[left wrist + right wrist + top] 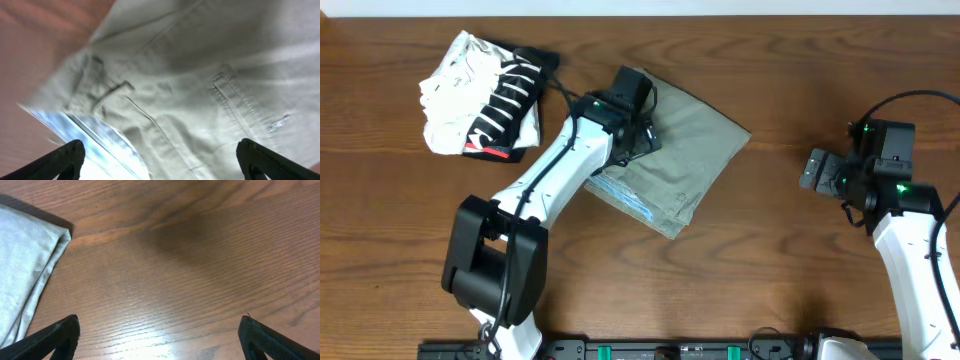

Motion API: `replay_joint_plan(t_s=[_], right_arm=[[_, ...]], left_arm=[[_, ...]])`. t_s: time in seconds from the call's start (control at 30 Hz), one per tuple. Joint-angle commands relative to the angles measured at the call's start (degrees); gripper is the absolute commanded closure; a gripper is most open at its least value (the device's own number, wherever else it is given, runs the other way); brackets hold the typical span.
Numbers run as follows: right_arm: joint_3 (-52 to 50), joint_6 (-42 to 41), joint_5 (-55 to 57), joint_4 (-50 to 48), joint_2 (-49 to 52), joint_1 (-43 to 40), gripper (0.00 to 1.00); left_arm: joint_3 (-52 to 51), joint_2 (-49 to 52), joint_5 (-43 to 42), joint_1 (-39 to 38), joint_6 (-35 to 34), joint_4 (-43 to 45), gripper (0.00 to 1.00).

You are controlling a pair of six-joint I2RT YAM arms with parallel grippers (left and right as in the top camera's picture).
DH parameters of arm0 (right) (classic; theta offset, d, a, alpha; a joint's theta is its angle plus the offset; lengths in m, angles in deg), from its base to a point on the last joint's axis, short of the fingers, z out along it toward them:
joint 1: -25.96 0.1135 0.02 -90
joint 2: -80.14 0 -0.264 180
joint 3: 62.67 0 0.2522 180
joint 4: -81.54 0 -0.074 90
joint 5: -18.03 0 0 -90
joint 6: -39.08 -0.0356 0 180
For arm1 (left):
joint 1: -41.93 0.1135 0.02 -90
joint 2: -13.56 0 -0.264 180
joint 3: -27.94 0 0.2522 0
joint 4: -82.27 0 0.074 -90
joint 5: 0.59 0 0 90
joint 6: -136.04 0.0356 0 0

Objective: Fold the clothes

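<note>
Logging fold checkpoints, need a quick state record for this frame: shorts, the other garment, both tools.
shorts: folded into a compact stack on the table, pale blue lining showing at the lower-left edge
left tool: open, just above the shorts, holding nothing
right tool: open, over bare wood to the right of the shorts, holding nothing
striped garment: bunched at upper left, apart from the shorts
fold status: looks done, as far as the overhead shows
</note>
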Motion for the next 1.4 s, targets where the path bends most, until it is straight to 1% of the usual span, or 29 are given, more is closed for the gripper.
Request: replay_joint_plan(t_s=[0.0, 0.13, 0.3, 0.43, 0.57, 0.7, 1.1, 1.37], right_arm=[[-0.2, -0.8, 0.8, -0.1, -0.3, -0.4, 0.01], [-0.2, -0.8, 0.7, -0.1, -0.3, -0.4, 0.01], [-0.2, -0.8, 0.8, -0.1, -0.3, -0.4, 0.01], [-0.2, -0.8, 0.8, -0.1, -0.3, -0.4, 0.01], [-0.2, -0.8, 0.8, -0.1, -0.3, -0.4, 0.01], [-0.2, -0.8, 0.7, -0.1, -0.3, -0.4, 0.01], [-0.2, -0.8, 0.7, -0.1, -0.3, -0.4, 0.01], [-0.2, -0.8, 0.7, -0.1, -0.3, -0.4, 0.01]], left_arm=[[-2.6, -0.6, -1.4, -0.4, -15.7, -0.3, 0.00], [-5.6, -0.6, -1.4, -2.0, -23.6, -0.3, 0.02], [-7.2, -0.6, 2.3, -5.0, -28.8, -0.3, 0.02], [-7.2, -0.6, 5.5, -7.6, -29.1, -0.1, 0.02], [-7.5, -0.5, 6.0, -8.8, -29.2, -0.4, 0.02], [-8.9, -0.5, 6.0, -8.7, -32.3, -0.1, 0.02], [-10.0, 0.0, 6.2, -8.7, -32.3, 2.3, 0.02], [-10.0, 3.7, 6.0, -8.7, -32.3, 2.3, 0.02]])
